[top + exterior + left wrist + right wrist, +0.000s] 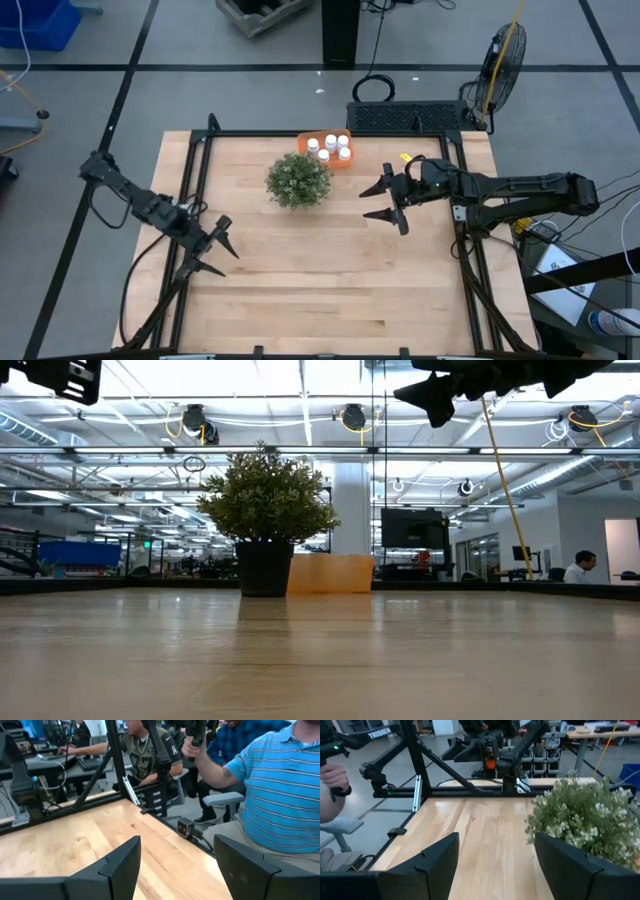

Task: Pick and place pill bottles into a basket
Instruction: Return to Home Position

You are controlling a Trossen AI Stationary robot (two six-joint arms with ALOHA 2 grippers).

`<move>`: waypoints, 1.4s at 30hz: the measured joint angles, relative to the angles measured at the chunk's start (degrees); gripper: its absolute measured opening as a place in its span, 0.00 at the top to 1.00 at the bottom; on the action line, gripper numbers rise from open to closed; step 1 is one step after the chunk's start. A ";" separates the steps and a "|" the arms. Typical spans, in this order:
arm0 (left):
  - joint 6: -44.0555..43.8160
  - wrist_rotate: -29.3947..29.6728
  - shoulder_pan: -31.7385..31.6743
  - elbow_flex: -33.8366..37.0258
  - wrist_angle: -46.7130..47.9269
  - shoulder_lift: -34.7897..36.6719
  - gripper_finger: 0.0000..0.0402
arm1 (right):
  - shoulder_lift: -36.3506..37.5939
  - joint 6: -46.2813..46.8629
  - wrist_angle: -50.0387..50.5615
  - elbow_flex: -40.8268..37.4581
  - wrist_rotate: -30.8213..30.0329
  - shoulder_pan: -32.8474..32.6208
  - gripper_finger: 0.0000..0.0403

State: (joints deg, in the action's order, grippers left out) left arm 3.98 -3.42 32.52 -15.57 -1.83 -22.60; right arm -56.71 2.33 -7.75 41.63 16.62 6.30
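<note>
- 5 pill bottles (330, 141) stand upright inside the orange basket (340, 163), which sits at 12 o'clock on the table (330, 290), so by my reading nothing is left to pick.
- The potted plant (298, 180) is just beside the basket, at its 7 o'clock.
- The right gripper (384, 207) hangs in the air at 3 o'clock from the plant, fingers spread wide and holding nothing.
- The left gripper (221, 246) is near the table's 8 o'clock edge, well apart from the plant, jaws parted and empty too.
- The step in hand looks like the retreat to rest. To do it well, I judge the right arm should lift first and then draw back toward 3 o'clock, with its fingers pointed away from the foliage.
- Open wood fills the table from 4 to 7 o'clock, giving both arms free room there.
- The black frame rail (198, 190) runs along the 9 o'clock edge beside the left arm, which could clip it if it swings low.
- A seated person in a striped shirt (280, 795) is close beyond the table edge in the left wrist view, so I judge a slow, short path for the left arm is best.
</note>
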 joint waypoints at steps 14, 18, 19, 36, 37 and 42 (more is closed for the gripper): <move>1.52 0.92 -0.63 7.64 1.54 13.19 0.36 | 0.00 1.13 -0.93 0.00 0.00 -0.04 0.38; 1.35 1.04 -1.75 9.44 2.69 19.18 0.36 | -0.02 1.55 -0.81 0.00 0.02 -0.15 0.38; 1.31 0.83 -1.99 9.48 3.46 20.48 0.36 | -0.02 1.55 -0.64 0.00 -0.02 -0.43 0.38; -0.05 -0.71 -2.50 14.46 0.06 22.41 0.36 | -0.07 0.97 -9.35 -4.53 -2.11 -9.77 0.38; -0.44 -0.47 -2.50 15.02 -0.50 22.40 0.36 | -0.04 1.26 -12.32 -5.97 -2.78 -10.19 0.38; -1.54 -1.75 -2.50 14.99 -1.30 22.36 0.36 | -0.04 1.97 -20.82 -13.69 -3.10 -12.02 0.38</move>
State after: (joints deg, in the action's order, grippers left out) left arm 2.44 -5.17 30.02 -0.58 -3.13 -0.24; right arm -56.75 4.30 -28.58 27.94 13.52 -5.71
